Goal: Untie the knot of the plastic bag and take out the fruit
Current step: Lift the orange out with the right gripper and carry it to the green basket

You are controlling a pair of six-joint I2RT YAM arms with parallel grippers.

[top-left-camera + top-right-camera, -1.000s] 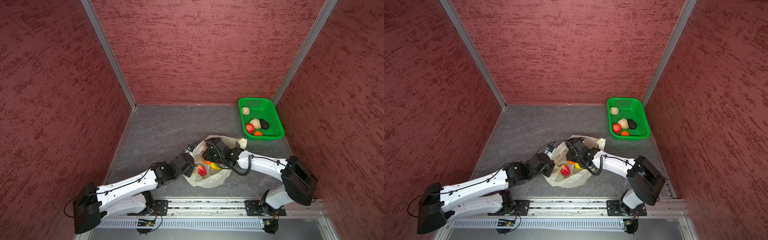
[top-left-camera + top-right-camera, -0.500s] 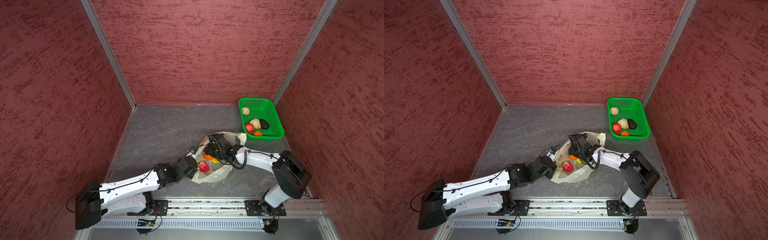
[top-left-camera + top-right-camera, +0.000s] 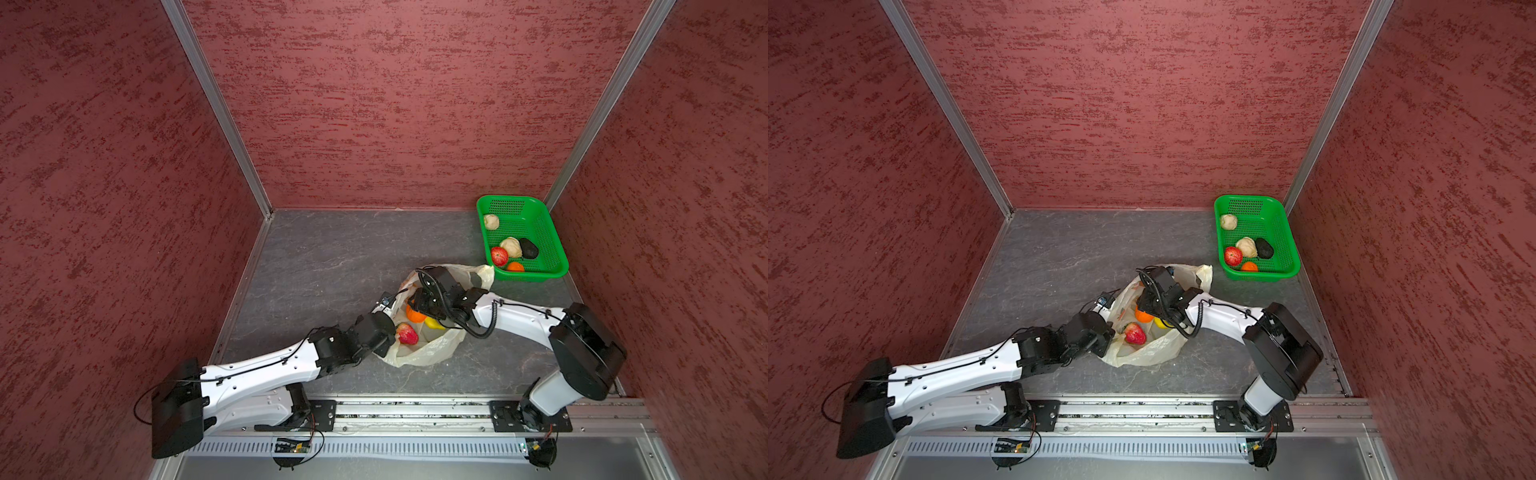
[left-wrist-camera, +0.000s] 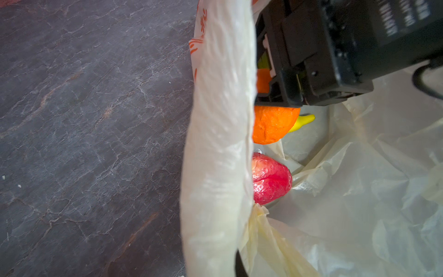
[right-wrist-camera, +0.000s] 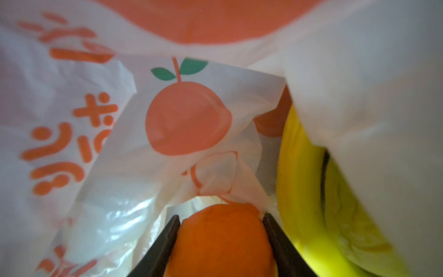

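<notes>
Withdraw slowly: right gripper (image 5: 221, 215) grasps orange (image 5: 223, 244) between its fingers inside bag (image 3: 424, 353), left gripper (image 3: 386, 338) clenched on rim nearby holds mouth open.

Both arms (image 3: 257, 374) have white shells, bulky black joints (image 3: 582, 357) and thin black cables (image 3: 492, 322).

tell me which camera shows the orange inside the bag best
The right wrist view: the orange fills the lower middle, close up, between the fingers of the right pincer. The left wrist view shows only part of it, beneath the pincer and behind the rim of the plastic bag. In both top views it is a small patch.
</notes>
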